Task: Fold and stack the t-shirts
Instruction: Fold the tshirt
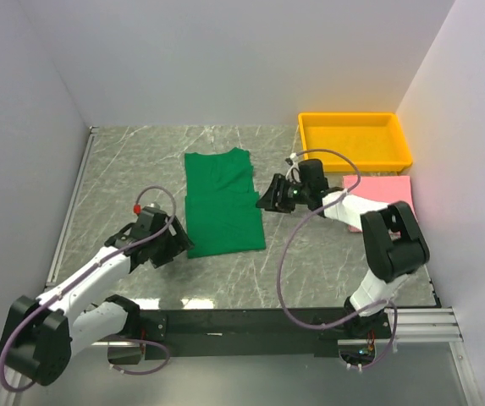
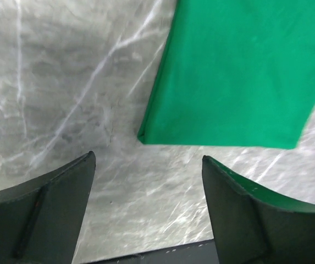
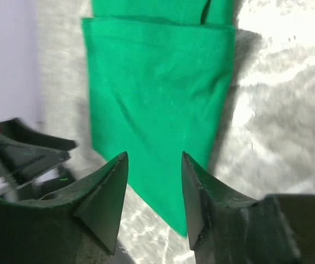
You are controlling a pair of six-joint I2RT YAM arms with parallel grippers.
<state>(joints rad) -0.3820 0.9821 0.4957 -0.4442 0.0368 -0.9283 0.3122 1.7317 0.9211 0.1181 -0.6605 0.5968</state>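
— How far along would you say they are?

— Roughly halfway, by my guess. The pink t-shirt (image 1: 388,184) is already a flat folded rectangle at 3 o'clock on the table (image 1: 132,161), partly under the right arm. The dark green t-shirt (image 1: 223,203) lies in the middle as a long panel with a crease across it (the near half looks doubled over, though I can't count the layers). I'd say it wants another fold, and nothing is stacked yet.

— And the grippers?

— Both empty. The left gripper (image 2: 149,159) hangs just off the green shirt's 7 o'clock corner, jaws spread wide with only tabletop between them. The right gripper (image 3: 154,157) is at the shirt's 3 o'clock edge, jaws parted less widely, gripping nothing.

— Anything in the way?

— The yellow tray (image 1: 360,163) sits at 1 o'clock, just beyond the pink shirt and apart from the green one. The right arm itself crosses the pink shirt, so it would need to shift before anything gets stacked there.
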